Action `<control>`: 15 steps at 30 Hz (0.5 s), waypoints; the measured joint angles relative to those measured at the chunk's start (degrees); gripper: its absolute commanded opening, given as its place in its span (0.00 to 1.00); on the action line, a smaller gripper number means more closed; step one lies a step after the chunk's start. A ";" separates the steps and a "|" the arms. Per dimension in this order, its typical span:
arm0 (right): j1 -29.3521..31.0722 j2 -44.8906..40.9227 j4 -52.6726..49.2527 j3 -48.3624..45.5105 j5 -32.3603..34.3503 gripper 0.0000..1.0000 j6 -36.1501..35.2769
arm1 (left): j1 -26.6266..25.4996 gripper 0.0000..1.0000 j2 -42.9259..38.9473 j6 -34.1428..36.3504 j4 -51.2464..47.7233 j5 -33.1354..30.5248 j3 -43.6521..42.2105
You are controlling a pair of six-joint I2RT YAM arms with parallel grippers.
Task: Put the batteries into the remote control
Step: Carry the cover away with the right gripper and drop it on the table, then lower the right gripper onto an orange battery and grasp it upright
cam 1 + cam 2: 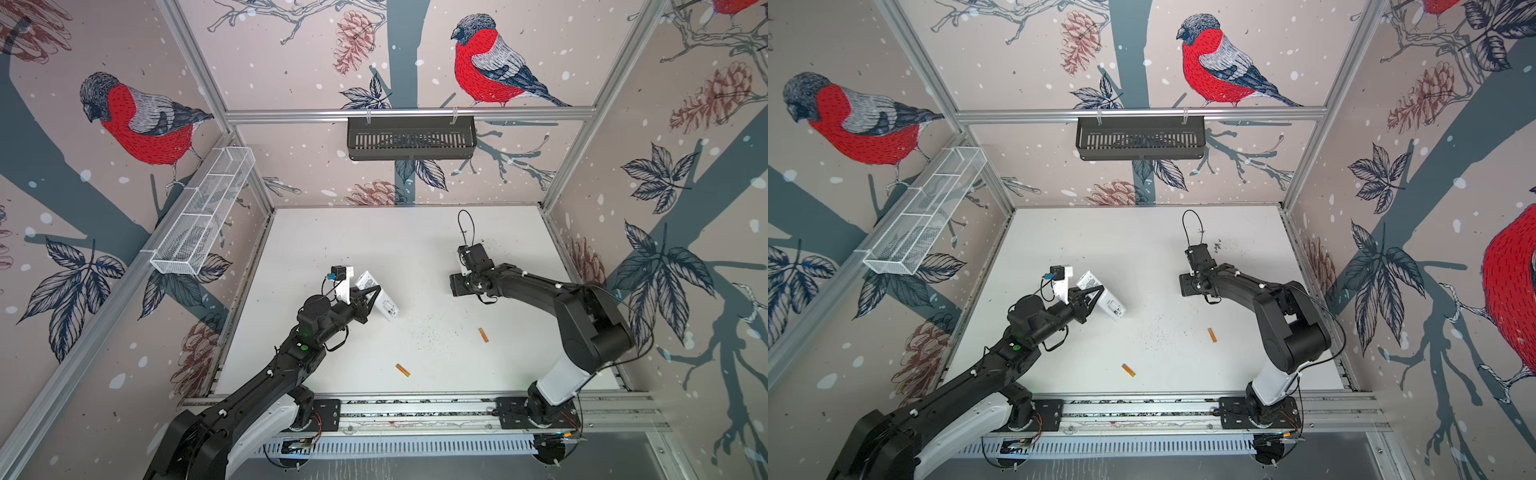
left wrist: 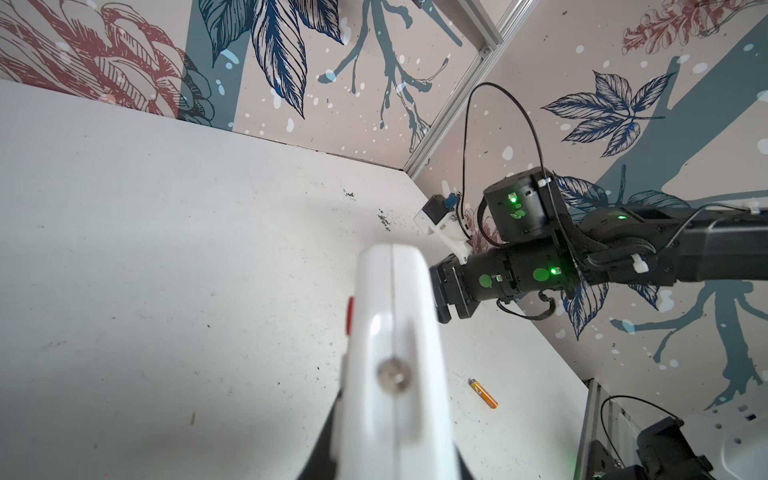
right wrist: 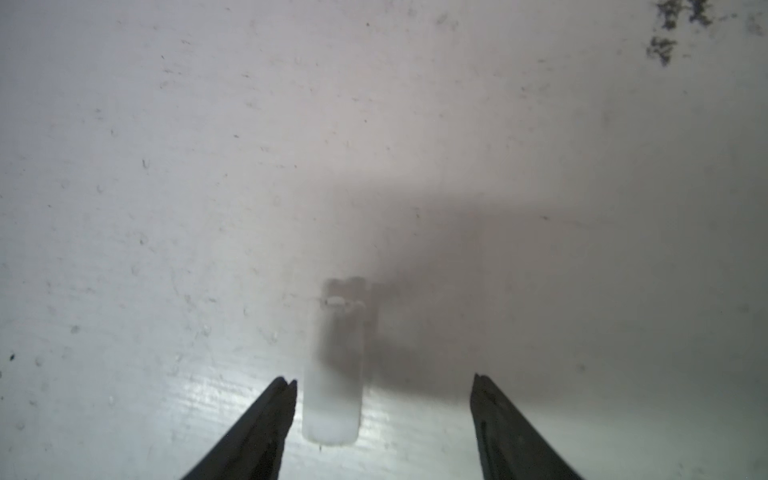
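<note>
- White table [image 1: 415, 249] carries everything. The step in hand seems to be putting the lid aside, before any battery is loaded.
- Remote control [image 1: 390, 309] is white, long and slim. The left gripper [image 1: 372, 296] is clamped on it and holds it tilted above the table's left half, back side up, with what looks like an open compartment.
- Small white lid [image 3: 332, 395] lies flat on the table between the jaws of the right gripper [image 3: 384, 380], which stand apart and hold nothing.
- Two orange-gold batteries [image 1: 402, 369] lie loose near the front — the second battery [image 1: 483, 335] is well apart, more to the right. Next, the right gripper must go to one and pinch its thin body.
</note>
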 measured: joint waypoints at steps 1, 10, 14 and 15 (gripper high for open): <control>-0.04 -1.51 -0.24 -1.38 -0.02 0.74 0.28 | 0.00 0.00 -0.11 0.00 0.00 0.24 0.00; 2.01 -15.76 -3.91 -13.64 -1.09 0.67 7.32 | 0.00 0.00 1.20 -0.04 0.07 0.96 0.68; 4.94 -19.30 -5.03 -15.26 -0.94 0.69 10.75 | 0.00 0.00 1.81 -0.28 0.17 2.12 0.66; 5.68 -19.76 -5.03 -15.74 -0.79 0.70 11.96 | 0.00 0.00 1.90 -0.35 0.42 2.32 0.61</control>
